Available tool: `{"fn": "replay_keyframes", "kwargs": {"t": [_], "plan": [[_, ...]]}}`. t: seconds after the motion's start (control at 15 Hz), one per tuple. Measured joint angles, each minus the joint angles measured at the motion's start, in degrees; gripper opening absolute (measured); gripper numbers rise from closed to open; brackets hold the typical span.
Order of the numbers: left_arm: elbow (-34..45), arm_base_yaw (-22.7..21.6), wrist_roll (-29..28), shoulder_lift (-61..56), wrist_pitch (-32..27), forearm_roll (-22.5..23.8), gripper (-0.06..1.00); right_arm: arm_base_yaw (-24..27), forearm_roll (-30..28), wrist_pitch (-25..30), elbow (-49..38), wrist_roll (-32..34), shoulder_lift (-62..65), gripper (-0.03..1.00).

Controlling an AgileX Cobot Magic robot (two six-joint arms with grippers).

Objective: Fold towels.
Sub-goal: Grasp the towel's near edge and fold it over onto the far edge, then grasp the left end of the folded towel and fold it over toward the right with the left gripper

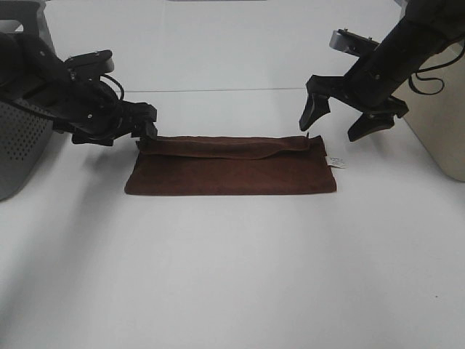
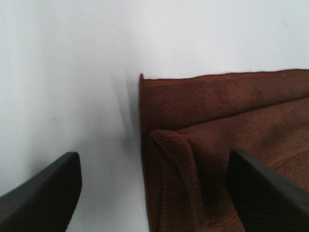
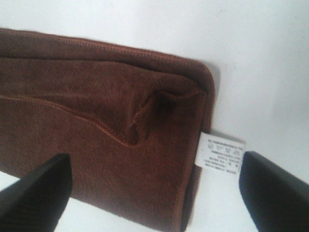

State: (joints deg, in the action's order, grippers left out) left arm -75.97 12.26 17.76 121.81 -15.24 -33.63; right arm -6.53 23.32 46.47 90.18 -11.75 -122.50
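A dark brown towel (image 1: 232,171) lies folded into a long strip on the white table (image 1: 232,276), its upper layer rumpled along the far edge. A white care label (image 1: 336,161) sticks out at its right end. My left gripper (image 1: 146,126) is open at the towel's far left corner. In the left wrist view the towel (image 2: 227,125) lies partly between the fingers (image 2: 43,193) of the left gripper (image 2: 154,203), nothing held. My right gripper (image 1: 332,125) is open and hovers above the far right corner. The right wrist view shows the right gripper (image 3: 154,198) over the towel (image 3: 96,121) and label (image 3: 219,153).
A grey perforated container (image 1: 18,145) stands at the left edge behind the left arm. A beige box-like object (image 1: 439,123) stands at the right edge beside the right arm. Bare table lies in front of the towel.
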Motion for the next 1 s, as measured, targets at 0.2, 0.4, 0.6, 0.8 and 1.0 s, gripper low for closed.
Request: {"fn": "replay_keyframes", "kwargs": {"t": [0.2, 0.4, 0.6, 0.8, 1.0], "plan": [[0.0, -4.2, -4.8, 0.0, -6.8, 0.3, 0.76, 0.0, -2.1, 4.0, 0.0, 1.1, 0.1, 0.90], [0.0, -4.9, -5.2, 0.0, -9.7, -2.2, 0.76, 0.0, -2.2, 4.1, 0.0, 1.5, 0.1, 0.90], [-0.1, -4.9, -1.4, 0.0, -10.5, -7.0, 0.76, 0.0, -2.4, 4.6, 0.0, 1.5, 0.1, 0.90], [-0.3, -4.9, 7.0, 0.8, -11.8, -12.9, 0.76, 0.0, -2.8, 5.1, 0.0, 1.5, 0.1, 0.90], [-2.3, -4.9, 10.5, 4.2, -16.4, -17.0, 0.76, 0.0, -3.1, 5.1, 0.0, 1.5, 0.1, 0.90]]}}
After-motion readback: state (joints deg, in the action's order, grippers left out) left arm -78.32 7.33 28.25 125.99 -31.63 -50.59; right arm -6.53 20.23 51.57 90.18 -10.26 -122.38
